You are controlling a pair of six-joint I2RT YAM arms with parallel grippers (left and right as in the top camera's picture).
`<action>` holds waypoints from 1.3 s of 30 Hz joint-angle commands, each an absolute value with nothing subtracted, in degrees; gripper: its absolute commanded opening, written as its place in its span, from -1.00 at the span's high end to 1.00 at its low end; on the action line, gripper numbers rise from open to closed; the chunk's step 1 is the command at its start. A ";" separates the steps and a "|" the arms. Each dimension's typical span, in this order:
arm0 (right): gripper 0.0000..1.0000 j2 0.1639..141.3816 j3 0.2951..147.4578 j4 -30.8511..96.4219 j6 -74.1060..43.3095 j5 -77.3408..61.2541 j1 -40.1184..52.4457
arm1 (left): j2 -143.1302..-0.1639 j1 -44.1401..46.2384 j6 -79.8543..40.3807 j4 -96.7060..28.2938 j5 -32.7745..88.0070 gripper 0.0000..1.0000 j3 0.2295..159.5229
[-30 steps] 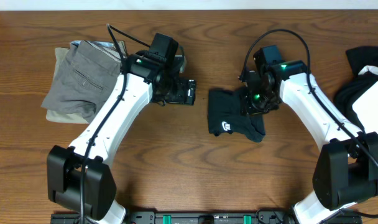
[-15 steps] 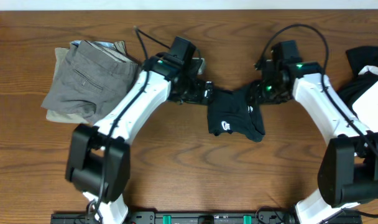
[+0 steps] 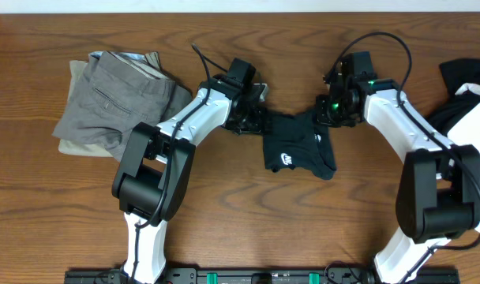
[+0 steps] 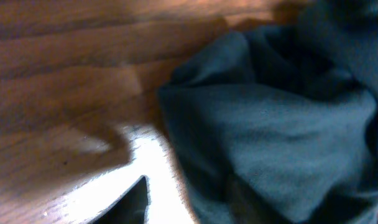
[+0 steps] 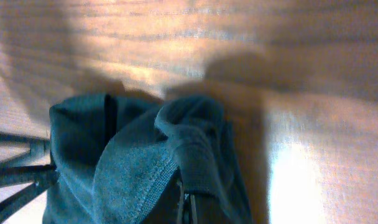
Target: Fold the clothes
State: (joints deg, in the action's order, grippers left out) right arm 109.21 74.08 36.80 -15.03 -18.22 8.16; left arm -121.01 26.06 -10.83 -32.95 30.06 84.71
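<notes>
On the worktop (image 3: 224, 213), overhead view: black T-shirt (image 3: 297, 150) lying at centre in a compact, partly folded bundle, white logo up. Left hand (image 3: 253, 121) at its upper left corner, right hand (image 3: 328, 117) at the upper right. Set symmetrically, presumably to pull the top edge taut and flat before the next fold. Grey trousers (image 3: 114, 99) stacked far left, black and white garments (image 3: 461, 102) at the right edge.

Left wrist view: dark cloth filling the right half, resting on the wood. One fingertip (image 4: 134, 198) low over bare worktop, just beside the cloth. Cannot tell how far apart the fingers are, or whether anything is caught.

Right wrist view: hem ridge bunched and rising toward the lens at bottom centre. Looks clamped on that fold, though the view is too close to be sure.

Versus a second ago: left hand then well clear of the shirt over bare wood, now at its corner. Right hand then over the shirt's right side, now up at the corner, with that corner drawn out to a point. Trousers and right-edge pile unchanged.
</notes>
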 commanded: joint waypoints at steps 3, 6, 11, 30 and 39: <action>0.97 108.86 74.04 31.97 -16.08 -15.62 5.91 | -121.40 26.22 -9.21 -33.06 31.70 0.77 84.53; 0.97 108.86 74.04 31.05 -16.75 -15.44 3.88 | -121.40 26.22 -8.58 -33.08 31.51 0.88 84.53; 0.76 108.86 74.04 32.10 -16.64 -16.75 1.80 | -121.40 26.17 -8.58 -33.19 30.96 0.88 84.53; 0.32 101.71 71.20 53.04 -3.73 -25.04 6.63 | -121.08 21.02 -10.31 -38.26 40.12 -0.62 84.55; 0.67 101.84 57.41 42.59 -12.47 -16.62 9.82 | -121.08 22.06 -8.40 -36.23 39.90 -0.64 84.55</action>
